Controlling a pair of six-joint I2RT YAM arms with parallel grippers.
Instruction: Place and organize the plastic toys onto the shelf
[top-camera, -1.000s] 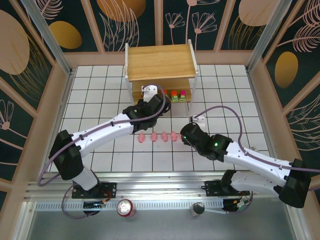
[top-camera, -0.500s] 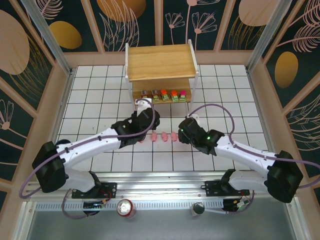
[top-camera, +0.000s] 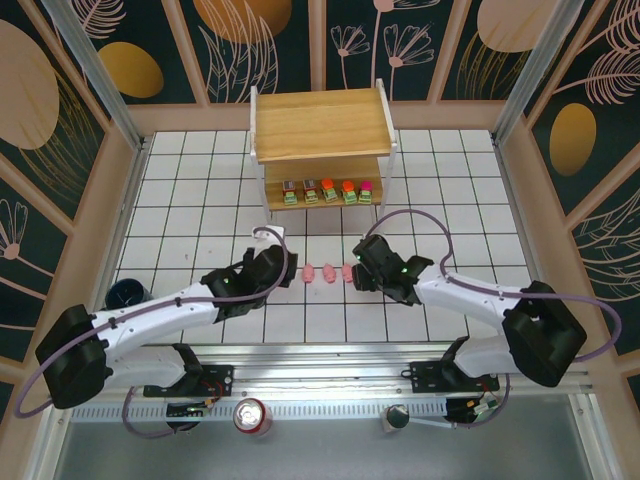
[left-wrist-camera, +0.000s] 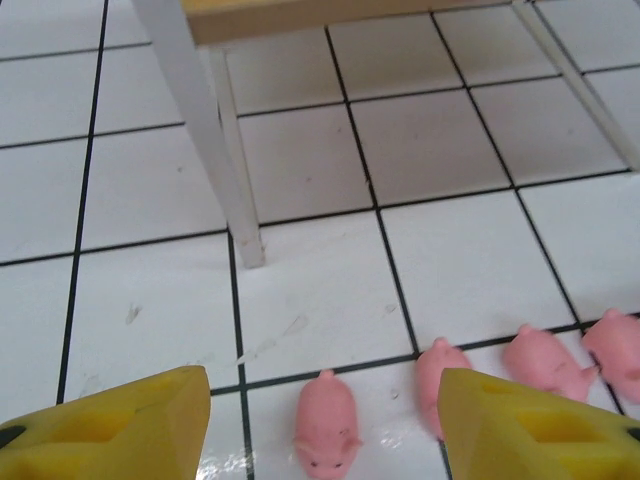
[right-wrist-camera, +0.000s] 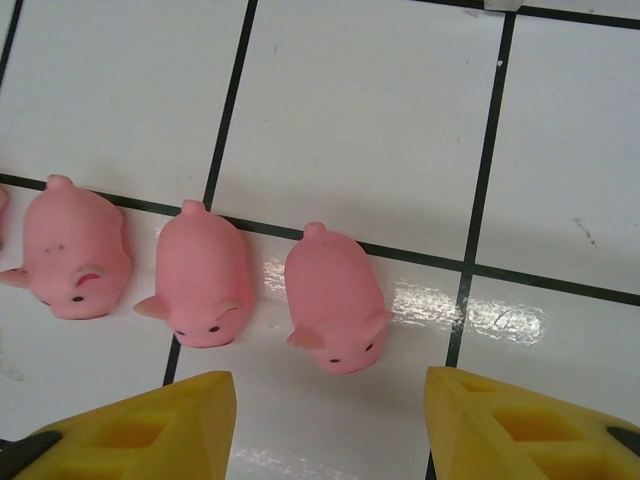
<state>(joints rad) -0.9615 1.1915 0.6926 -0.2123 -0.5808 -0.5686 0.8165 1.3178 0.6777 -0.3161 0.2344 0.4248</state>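
Just ahead of the right pincer (right-wrist-camera: 330, 432), spread wide and empty, the nearest pig (right-wrist-camera: 335, 312) is laid on the desk (right-wrist-camera: 370, 110), long axis along the approach; the left pincer (left-wrist-camera: 323, 428), likewise wide and empty, is centred on another pig (left-wrist-camera: 325, 445).

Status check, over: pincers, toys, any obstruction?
Left pincer open by left-end pig. Right pincer open by right-end pig. Five blocks on shelf lower board. Nothing blocking.

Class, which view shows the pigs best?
Right wrist: three pigs close up, eyes and snouts clear. Left wrist shows four, smaller, at its bottom edge. In top external they are tiny pink blobs.
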